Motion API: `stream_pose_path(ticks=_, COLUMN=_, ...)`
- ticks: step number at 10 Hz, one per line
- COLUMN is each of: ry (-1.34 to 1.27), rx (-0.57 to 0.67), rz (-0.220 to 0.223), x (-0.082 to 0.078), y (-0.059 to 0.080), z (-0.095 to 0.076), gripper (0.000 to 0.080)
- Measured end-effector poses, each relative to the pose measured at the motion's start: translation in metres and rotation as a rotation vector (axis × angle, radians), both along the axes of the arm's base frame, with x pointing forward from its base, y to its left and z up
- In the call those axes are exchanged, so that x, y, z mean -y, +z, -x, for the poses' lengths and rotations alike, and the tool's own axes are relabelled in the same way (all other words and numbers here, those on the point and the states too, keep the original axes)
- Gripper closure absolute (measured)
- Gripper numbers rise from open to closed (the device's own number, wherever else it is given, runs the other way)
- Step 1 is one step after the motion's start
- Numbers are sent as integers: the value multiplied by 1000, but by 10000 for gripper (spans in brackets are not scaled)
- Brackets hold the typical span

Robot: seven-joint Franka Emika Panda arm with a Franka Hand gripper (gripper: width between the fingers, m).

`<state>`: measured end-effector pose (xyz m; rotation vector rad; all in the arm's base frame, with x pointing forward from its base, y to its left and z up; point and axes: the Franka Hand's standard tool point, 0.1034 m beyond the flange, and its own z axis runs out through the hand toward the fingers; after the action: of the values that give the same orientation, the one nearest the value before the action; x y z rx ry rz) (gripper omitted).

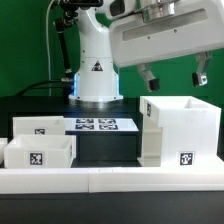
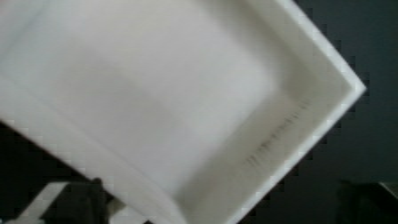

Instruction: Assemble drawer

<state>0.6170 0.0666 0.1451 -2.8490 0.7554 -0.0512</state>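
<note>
Along the near edge of the black table [image 1: 105, 152] run two low white rails end to end, spanning the full width of the exterior view. Behind them, on the exterior view's left, sit two shallow trays, the front tray [image 1: 40, 152] and the rear tray [image 1: 42, 125], close together, each tagged. On the exterior view's right stands one tall box [image 1: 180, 130]; bare table separates it from the trays. One marker board [image 1: 105, 125] lies farther back, at centre. The gripper [image 1: 175, 75] hangs above the tall box, clear of its rim, fingers spread wide, holding nothing. The wrist view shows one white rimmed part [image 2: 178, 110] at a slant; it is the tall box's open top.
</note>
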Motion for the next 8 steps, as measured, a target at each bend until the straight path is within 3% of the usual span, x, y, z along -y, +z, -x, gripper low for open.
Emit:
stream_pose_path(ticks=5, ry=378, rx=65, rz=39, x=9, y=-2, z=2, gripper=151)
stream_pose_path(ticks=8, ry=447, rx=54, rz=67, x=60, y=-16, z=22, gripper=151)
